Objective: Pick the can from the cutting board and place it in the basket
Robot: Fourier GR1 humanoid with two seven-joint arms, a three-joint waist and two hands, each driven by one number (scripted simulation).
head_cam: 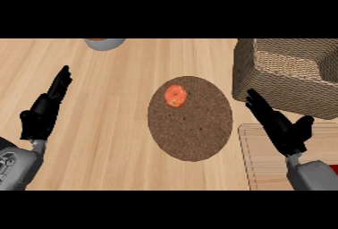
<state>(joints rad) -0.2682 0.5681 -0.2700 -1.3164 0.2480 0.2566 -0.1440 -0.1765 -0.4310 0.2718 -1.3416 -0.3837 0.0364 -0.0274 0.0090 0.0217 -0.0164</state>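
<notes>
Right hand [285, 129] spread beside basket [290, 76]; left hand [43, 112] straight-fingered; fruit on round board [191, 129]

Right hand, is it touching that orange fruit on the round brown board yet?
Apart. The head view shows bare board between the right hand and the fruit, which sits alone at the board's upper left.

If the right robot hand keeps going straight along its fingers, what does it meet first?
Probably the basket. The right robot hand is open, its fingers pointing up-left toward the basket's near-left corner, just short of it. Height is unclear from this view, so it might pass beside the wall.
</notes>
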